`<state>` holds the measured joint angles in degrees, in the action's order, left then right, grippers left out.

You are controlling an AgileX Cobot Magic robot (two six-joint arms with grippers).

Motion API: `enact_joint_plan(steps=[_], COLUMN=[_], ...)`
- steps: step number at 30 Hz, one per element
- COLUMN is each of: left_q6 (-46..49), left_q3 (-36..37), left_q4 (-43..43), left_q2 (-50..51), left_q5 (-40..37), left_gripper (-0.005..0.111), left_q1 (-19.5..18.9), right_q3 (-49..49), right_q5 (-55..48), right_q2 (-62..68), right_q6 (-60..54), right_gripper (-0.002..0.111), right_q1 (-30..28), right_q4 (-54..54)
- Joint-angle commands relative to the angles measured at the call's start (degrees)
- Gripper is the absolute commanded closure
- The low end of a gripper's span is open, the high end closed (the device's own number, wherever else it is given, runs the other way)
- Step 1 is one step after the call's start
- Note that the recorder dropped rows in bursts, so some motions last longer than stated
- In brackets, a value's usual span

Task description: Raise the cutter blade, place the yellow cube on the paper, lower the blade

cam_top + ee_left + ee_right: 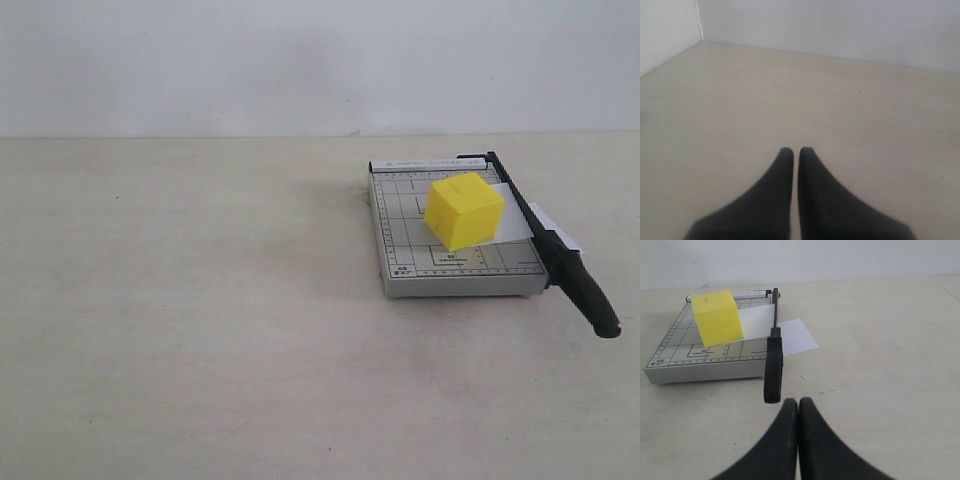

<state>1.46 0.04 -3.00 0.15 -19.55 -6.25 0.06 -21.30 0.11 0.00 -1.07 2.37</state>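
Note:
The yellow cube (463, 209) (717, 317) rests on the white paper (512, 222) (790, 335), which lies on the grey gridded cutter base (400, 262) (695, 360) and sticks out past the blade side. The cutter blade (560, 260) (773, 365) lies down flat along the base's edge, over the paper, its thick black handle reaching past the front of the base. My right gripper (798, 401) is shut and empty, just short of the handle's end. My left gripper (793, 150) is shut and empty over bare table. Neither gripper shows in the exterior view.
The beige table (200, 330) spreads wide to the left of the cutter. A white wall (300, 60) stands behind the table. In the left wrist view a wall corner (698, 22) meets the table's far edge.

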Motion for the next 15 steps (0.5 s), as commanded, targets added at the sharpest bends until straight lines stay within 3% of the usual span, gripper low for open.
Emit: enact_joint_plan(steps=[1, 15], left_q6=[-2.0, 1.2], left_q3=[0.0, 0.0], left_q4=[0.7, 0.7], left_q2=[-0.2, -0.2], left_q5=[-0.5, 1.6], left_gripper=[0.102, 0.102], left_q1=[1.0, 2.9], right_q3=[-0.1, -0.1], right_q5=[0.5, 0.5], right_q2=[-0.1, -0.1], right_q6=[0.0, 0.0], right_gripper=[0.108, 0.108], right_q1=[-0.1, -0.1], right_q4=[0.0, 0.0])
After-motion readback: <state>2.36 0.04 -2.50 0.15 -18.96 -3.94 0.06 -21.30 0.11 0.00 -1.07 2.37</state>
